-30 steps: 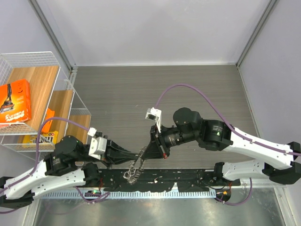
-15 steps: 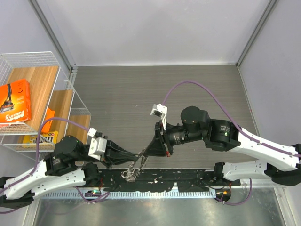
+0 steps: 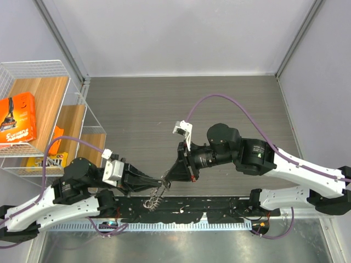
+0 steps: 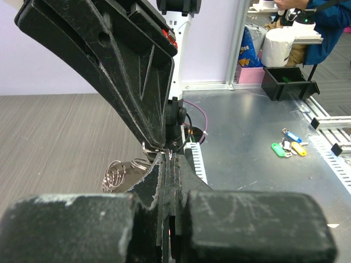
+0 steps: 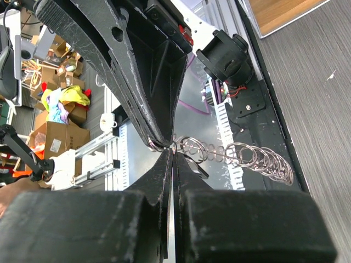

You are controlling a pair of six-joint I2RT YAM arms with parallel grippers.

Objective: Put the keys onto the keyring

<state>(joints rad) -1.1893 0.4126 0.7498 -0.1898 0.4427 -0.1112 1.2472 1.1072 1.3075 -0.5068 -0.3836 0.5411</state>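
Where the two arms meet tip to tip above the near edge of the tabletop (image 3: pixel 137 109), item one: keyring (image 3: pixel 154 200), a chain of linked silvery rings, hanging from that meeting point over the black rail (image 3: pixel 219 211). Left jaws: fully closed, pinching the chain's top ring. Right jaws: fully closed, nipping the same end from the opposite side. Coloured key tags (image 4: pixel 288 147): lying bunched together on bare metal sheet.

Rings (image 5: pixel 247 156): thin shiny silver metal wire. Left gripper (image 4: pixel 168 164) & right gripper (image 5: pixel 171 159): matt blk plastic, scuffed, pale scratches. Table (image 3: pixel 137 109): matt grey wood-grain. Basket (image 3: pixel 38 62) left of table: white wire.
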